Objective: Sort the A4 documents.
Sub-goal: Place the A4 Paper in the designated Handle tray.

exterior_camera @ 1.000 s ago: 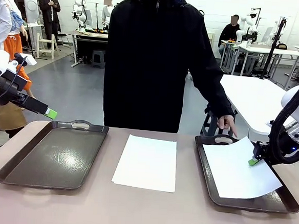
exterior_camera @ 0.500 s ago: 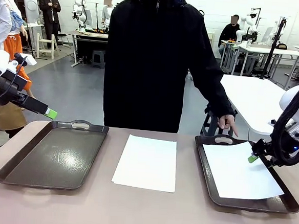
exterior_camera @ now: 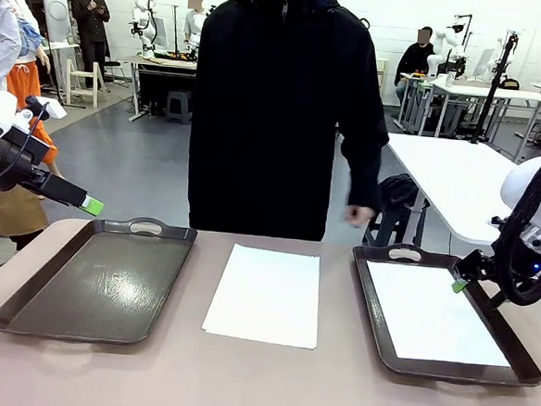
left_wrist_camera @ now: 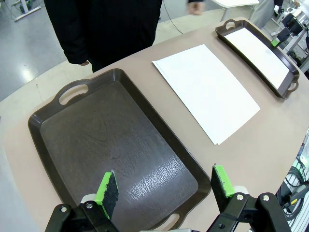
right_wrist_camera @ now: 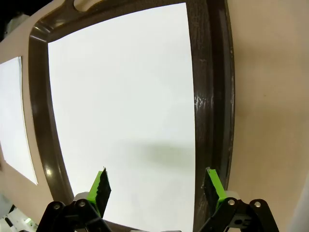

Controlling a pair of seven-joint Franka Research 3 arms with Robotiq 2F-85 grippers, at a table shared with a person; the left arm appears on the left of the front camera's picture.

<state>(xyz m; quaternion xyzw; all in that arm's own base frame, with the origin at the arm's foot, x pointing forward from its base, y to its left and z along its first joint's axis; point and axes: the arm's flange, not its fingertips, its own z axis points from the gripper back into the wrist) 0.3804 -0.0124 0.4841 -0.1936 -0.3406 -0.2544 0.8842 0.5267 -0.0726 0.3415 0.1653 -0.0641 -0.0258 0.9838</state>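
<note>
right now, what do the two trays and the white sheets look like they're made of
Left tray and right tray: dark brown, likely moulded plastic, going by the faint grain texture, patchy gloss and moulded-in handles. Sheet in the right tray and paper on the table: thin matte white paper, lying flat with no glare.

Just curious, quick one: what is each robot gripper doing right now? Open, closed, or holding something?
Left gripper: open, holding nothing.
Right gripper: open, holding nothing.
</note>
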